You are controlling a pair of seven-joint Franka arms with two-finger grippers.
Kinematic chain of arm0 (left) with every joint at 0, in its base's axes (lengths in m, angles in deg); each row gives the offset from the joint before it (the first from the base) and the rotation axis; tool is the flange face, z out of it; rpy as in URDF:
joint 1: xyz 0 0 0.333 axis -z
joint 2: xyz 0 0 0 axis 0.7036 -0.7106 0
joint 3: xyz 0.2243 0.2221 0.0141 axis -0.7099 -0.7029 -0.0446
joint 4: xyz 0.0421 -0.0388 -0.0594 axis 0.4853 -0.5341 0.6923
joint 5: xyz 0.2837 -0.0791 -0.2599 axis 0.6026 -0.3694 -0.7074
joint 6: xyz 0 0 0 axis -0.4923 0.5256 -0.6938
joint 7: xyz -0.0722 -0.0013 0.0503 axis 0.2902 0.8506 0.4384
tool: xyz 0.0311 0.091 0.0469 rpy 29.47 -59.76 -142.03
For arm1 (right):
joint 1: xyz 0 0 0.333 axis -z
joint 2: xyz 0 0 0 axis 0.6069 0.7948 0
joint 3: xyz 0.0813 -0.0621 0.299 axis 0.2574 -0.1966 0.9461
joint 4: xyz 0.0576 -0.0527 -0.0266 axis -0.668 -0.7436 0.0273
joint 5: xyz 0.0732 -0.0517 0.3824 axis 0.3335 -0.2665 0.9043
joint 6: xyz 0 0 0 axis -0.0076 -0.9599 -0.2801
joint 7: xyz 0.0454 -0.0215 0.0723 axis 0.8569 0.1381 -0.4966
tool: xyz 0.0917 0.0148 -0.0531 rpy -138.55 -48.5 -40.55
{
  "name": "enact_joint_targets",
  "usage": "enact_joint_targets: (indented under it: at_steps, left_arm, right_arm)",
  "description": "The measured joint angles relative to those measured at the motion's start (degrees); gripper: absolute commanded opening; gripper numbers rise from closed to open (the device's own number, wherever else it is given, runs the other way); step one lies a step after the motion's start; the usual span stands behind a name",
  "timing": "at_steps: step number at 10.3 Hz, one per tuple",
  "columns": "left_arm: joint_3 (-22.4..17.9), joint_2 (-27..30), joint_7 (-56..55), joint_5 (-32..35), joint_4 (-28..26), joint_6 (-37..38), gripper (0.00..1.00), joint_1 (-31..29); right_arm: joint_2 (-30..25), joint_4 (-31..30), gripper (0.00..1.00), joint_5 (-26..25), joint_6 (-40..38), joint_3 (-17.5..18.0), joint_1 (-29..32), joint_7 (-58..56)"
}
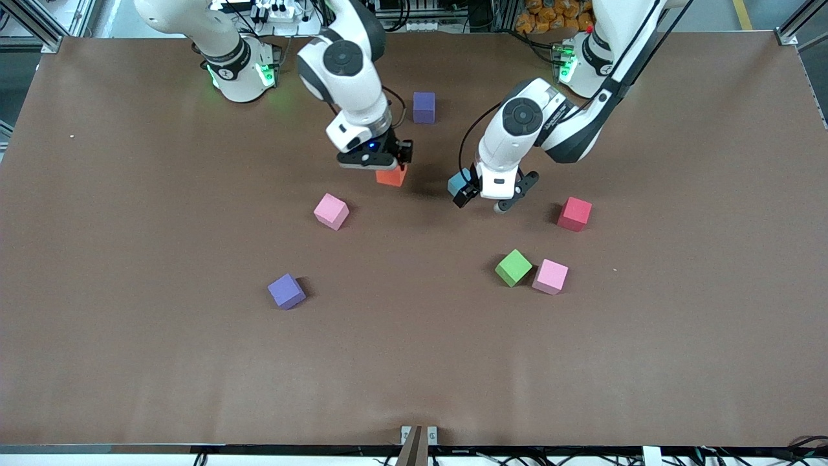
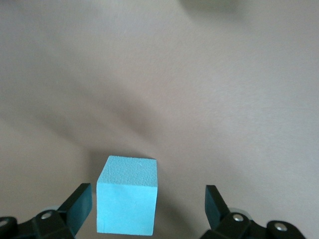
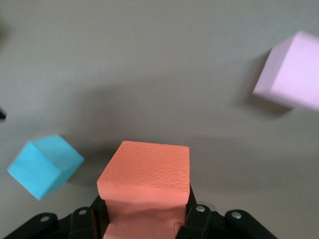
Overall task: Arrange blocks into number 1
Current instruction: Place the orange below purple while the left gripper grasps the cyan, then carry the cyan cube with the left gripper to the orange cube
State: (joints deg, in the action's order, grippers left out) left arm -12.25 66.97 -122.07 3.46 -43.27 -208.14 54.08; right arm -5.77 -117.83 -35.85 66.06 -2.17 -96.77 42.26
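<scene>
My right gripper [image 1: 388, 167] [image 3: 145, 214] is shut on an orange block [image 1: 392, 176] [image 3: 144, 172], squeezing its sides, high over the table's middle. The block does not touch the table. My left gripper [image 1: 485, 200] [image 2: 148, 199] is open above a light blue block [image 1: 458, 183] [image 2: 127, 194] [image 3: 45, 166] that rests on the table, nearer to one finger than the other. A purple block [image 1: 424, 107] lies nearer the robots' bases than the orange one. A pink block [image 1: 331, 211] [image 3: 291, 69] lies nearer the front camera than the orange one.
A red block [image 1: 574, 214], a green block [image 1: 513, 267] and a second pink block [image 1: 550, 276] sit toward the left arm's end. Another purple block [image 1: 286, 291] lies nearer the front camera, toward the right arm's end. The brown table [image 1: 414, 375] is bare toward the camera.
</scene>
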Motion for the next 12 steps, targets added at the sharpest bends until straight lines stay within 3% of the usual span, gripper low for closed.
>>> enact_joint_targets:
  at_steps: [6,12]
  left_arm:
    - [-0.03,-3.79,-2.69,-0.05,0.44,1.91,1.00,3.35]
    - [-0.52,-6.37,-0.62,-0.05,0.36,2.79,1.00,3.38]
  right_arm:
    - [4.94,0.04,0.48,-0.06,3.58,2.36,-6.59,2.21]
    - [5.68,-0.38,0.56,-0.07,3.54,5.94,-6.80,4.23]
